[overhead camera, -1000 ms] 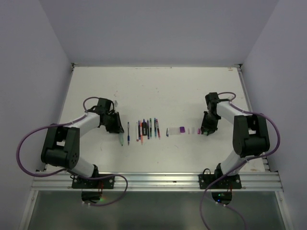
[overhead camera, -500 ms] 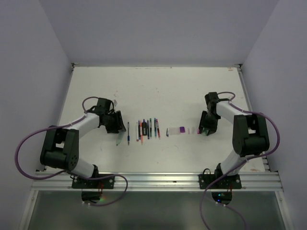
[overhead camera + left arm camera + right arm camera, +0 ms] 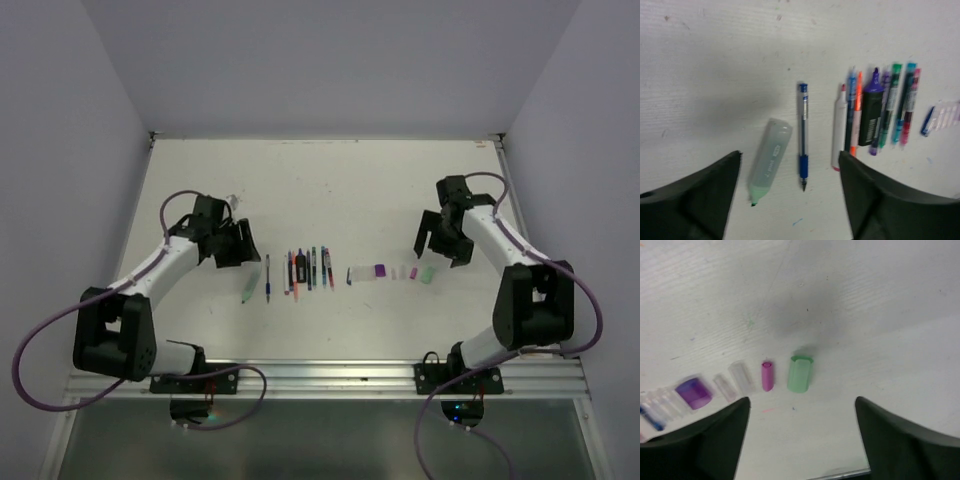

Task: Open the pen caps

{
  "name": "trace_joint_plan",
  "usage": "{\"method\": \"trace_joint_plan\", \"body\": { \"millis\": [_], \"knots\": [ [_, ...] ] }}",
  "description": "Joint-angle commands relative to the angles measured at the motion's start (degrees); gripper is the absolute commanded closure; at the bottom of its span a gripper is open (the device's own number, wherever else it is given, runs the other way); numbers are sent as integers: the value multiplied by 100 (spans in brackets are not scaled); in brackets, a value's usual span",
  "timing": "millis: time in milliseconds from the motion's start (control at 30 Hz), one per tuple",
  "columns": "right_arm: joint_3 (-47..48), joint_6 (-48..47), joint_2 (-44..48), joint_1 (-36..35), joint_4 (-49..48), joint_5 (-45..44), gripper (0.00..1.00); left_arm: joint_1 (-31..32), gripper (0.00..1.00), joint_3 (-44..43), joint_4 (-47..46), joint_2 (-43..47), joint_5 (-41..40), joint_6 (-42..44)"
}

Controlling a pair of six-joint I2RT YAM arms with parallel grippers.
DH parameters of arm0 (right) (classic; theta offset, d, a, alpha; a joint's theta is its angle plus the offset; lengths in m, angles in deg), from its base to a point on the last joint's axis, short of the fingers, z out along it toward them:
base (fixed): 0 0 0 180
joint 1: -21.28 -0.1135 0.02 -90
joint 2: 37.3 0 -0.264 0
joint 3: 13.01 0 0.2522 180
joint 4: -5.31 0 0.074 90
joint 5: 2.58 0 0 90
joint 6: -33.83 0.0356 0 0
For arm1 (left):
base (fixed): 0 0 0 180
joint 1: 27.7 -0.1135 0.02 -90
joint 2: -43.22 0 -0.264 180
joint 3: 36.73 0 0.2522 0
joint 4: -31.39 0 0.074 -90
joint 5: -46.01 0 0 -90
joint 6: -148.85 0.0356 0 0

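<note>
**Right wrist view: pen caps lying loose, both grippers spread**

In the right wrist view we are looking down on the pen caps (image 3: 741,376), which are lying in a slanting row on the white table (image 3: 865,300). A green cap (image 3: 800,373) is sitting at the right end of the row, with a pink cap (image 3: 767,375) just beside it. Clear ones are lying next along, then a purple cap (image 3: 692,392). Further left the caps are blurring, and we cannot tell them apart. The right gripper (image 3: 800,437) is hovering over the green and pink caps, its fingers (image 3: 705,440) standing wide apart and touching nothing.

In the left wrist view we are seeing the pens (image 3: 871,112) packed side by side. A blue pen (image 3: 803,135) is lying a little apart to their left. Beyond it a pale green highlighter (image 3: 769,160) is resting tilted, its tip bare. The left gripper (image 3: 790,197) is hanging above those two, its fingers (image 3: 695,200) spread and holding nothing.

From the top external view we are finding the pens near the table's middle. The cap row is lying to their right, reaching toward the right gripper, and the two grippers are standing well apart.
</note>
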Motion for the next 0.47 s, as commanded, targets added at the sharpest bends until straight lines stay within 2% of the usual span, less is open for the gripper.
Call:
{"method": "trace_joint_plan", "body": {
  "millis": [0,33,233,333,400,433],
  "knots": [
    [471,95,708,31,995,-380,1,-31,11,-440,226,492,-16,5],
    [480,96,814,22,1120,-285,1,-39,0,-519,262,580,-8,-48],
    [-12,87,1849,13,1797,357,1,-31,0,-346,377,942,142,-346],
    [-302,17,2377,5,1824,778,1,-31,0,-151,8,959,580,-618],
    [-522,-97,2546,-4,1728,1410,1,-31,0,-133,-342,968,826,-812],
    [-644,-176,2747,-22,1649,1691,1,-22,0,-116,-536,985,1271,-1030]
  ]
}}
